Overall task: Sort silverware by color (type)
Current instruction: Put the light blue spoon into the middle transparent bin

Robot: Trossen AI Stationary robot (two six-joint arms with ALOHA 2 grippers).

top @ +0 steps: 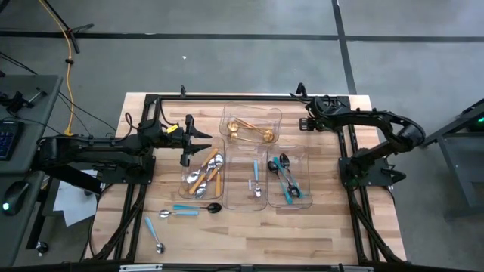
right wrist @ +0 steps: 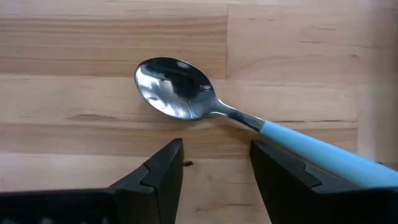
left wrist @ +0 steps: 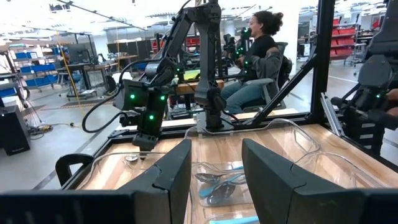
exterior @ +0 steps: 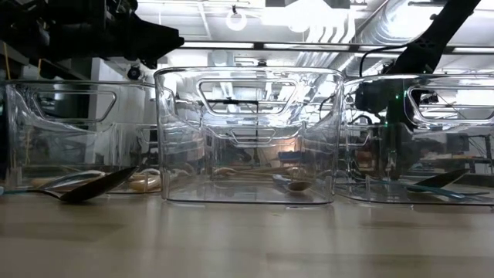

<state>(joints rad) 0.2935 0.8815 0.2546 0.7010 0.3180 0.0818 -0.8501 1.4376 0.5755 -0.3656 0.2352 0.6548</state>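
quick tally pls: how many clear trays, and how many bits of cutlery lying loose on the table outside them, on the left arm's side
clear trays: 4
loose cutlery: 3
total: 7

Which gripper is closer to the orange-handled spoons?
Left. The left gripper hovers right beside the orange-handled spoons; the right gripper is across the table, past the gold spoons.
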